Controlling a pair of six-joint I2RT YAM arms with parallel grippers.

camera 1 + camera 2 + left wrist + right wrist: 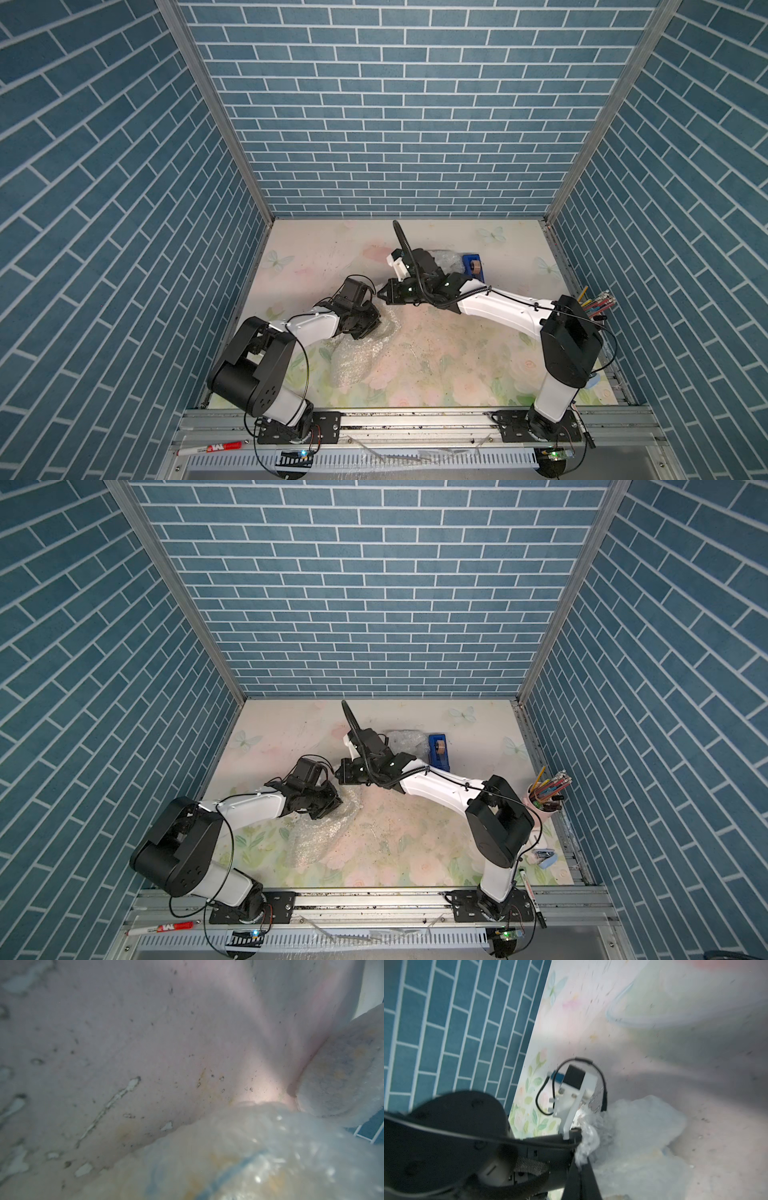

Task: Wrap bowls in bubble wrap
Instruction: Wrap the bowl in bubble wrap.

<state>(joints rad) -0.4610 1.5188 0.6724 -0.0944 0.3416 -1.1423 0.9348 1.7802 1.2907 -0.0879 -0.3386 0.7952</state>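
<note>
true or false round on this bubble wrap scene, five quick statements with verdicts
1. The blue tape dispenser stands beside the far bubble wrap bundle. True.
2. The right gripper is wide open. False: it is shut, pinching an edge of the near bubble wrap sheet.
3. The pencil cup is on the robot's left side. False: it stands at the table's right edge, by the right arm.
4. A bare bowl sits in the open mid-table. False: no unwrapped bowl shows; patterns appear only through wrap.
5. The left gripper is down on the near bubble wrap sheet. True.
</note>
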